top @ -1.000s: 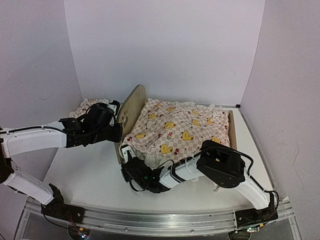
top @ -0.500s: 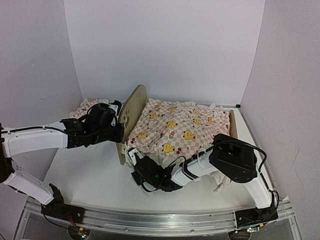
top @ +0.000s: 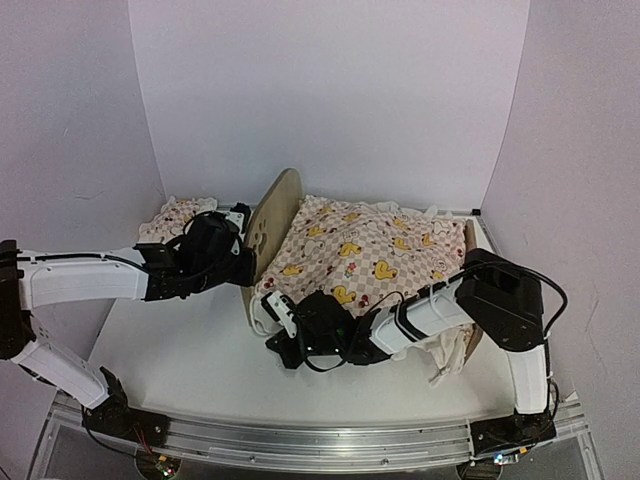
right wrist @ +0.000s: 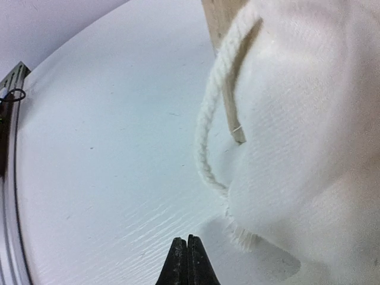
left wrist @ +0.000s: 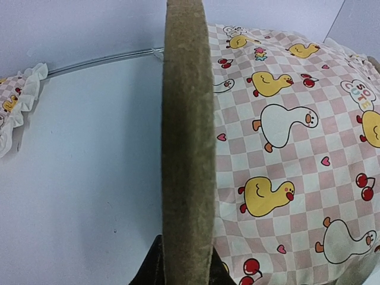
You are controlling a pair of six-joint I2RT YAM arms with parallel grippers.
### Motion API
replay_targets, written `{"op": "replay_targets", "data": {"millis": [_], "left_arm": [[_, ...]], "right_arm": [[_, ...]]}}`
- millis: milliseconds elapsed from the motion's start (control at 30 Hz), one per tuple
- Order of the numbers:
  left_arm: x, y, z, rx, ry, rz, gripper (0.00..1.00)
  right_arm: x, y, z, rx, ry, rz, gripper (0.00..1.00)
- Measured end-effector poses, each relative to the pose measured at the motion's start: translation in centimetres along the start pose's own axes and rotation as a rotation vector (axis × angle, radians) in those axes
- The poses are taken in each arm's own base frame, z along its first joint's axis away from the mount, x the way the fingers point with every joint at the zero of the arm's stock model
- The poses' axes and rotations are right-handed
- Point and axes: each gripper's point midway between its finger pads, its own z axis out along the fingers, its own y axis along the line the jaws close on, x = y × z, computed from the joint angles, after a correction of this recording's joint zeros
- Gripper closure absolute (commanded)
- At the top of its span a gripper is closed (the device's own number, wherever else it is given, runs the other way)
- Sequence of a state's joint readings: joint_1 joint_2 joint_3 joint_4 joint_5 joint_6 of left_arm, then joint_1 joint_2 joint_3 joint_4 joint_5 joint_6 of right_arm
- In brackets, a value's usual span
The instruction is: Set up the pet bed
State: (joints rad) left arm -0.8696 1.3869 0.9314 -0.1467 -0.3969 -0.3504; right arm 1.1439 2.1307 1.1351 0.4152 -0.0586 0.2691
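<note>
The pet bed [top: 272, 212] stands mid-table, its plywood headboard on the left. A pink checkered duck-print cover [top: 372, 252] lies over it. My left gripper [top: 247, 263] is shut on the headboard's top edge. The left wrist view shows the headboard's edge [left wrist: 187, 136] running up between the black fingers of that left gripper [left wrist: 185, 264], with the cover [left wrist: 285, 136] to its right. My right gripper [top: 275, 340] hangs low at the bed's near left corner. In the right wrist view the right gripper [right wrist: 187, 252] is shut on nothing, just above the table. The cover's white underside [right wrist: 297, 119] and a cord loop [right wrist: 205, 142] hang beside a wooden leg [right wrist: 228, 89].
A small ruffled pillow [top: 176, 213] lies at the back left behind the left arm, and its frill [left wrist: 18, 101] shows in the left wrist view. White walls enclose the table. A metal rail [top: 300, 437] runs along the near edge.
The right gripper has shut and drawn back to the right, below the cover's corner. The left gripper and the headboard have shifted a little to the right.
</note>
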Motion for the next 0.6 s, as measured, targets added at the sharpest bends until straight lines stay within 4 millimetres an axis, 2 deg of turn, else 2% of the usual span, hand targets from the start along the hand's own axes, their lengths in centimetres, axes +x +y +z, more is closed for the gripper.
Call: {"op": "replay_targets", "data": {"millis": [67, 167, 300, 400, 500, 600], "left_arm": [[0.0, 0.0, 0.1, 0.007, -0.012, 0.000, 0.82], [0.3, -0.4, -0.2, 0.062, -0.025, -0.018, 0.50], [2.1, -1.4, -2.5, 0.188, 0.006, -0.057, 0.20], [2.8, -1.2, -5.1, 0.247, 0.017, -0.089, 0.18], [2.9, -0.8, -7.5, 0.295, 0.006, -0.137, 0.20], [3.8, -0.6, -8.7, 0.333, 0.011, -0.206, 0.18]], "right_arm": [[-0.2, 0.6, -0.7, -0.029, 0.000, 0.018, 1.00], [-1.1, 1.5, -1.8, -0.077, -0.008, 0.051, 1.00], [-2.3, 2.4, -3.1, -0.116, -0.025, 0.072, 1.00], [-2.7, 1.9, -4.1, -0.072, -0.009, 0.080, 0.97], [-3.2, 0.9, -4.5, 0.001, 0.019, 0.073, 0.85], [-2.9, -0.7, -5.2, 0.087, 0.057, 0.067, 0.80]]}}
